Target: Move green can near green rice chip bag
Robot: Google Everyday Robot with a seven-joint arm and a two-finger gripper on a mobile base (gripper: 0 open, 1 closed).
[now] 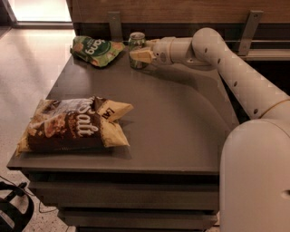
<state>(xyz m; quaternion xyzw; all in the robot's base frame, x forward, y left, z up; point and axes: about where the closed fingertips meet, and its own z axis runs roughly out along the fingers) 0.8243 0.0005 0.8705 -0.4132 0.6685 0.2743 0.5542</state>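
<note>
Gripper [137, 55] at the far edge of the bench [176, 122], open around the lower half of the green can [136, 42], with one tan finger [141, 55] lying across the can's front. The can stands upright on the bench top, a little left of the middle of that far edge, its silver top showing above the finger. The white arm [226, 63] reaches in from the right side, running level over the far right part of the bench to the can.

Just left of the can and the gripper lies the green rice chip bag [95, 49], flat on the far left corner, its white lettering facing up. A narrow strip of bare bench top separates the bag's right end from the can; the two are close but not touching.

Well apart from them, a larger brown and yellow bag [72, 124] lies flat near the front left corner, its left end reaching the bench's left edge. A wooden wall panel [181, 9] runs behind the far edge, and pale floor [27, 63] shows to the left of the bench.
</note>
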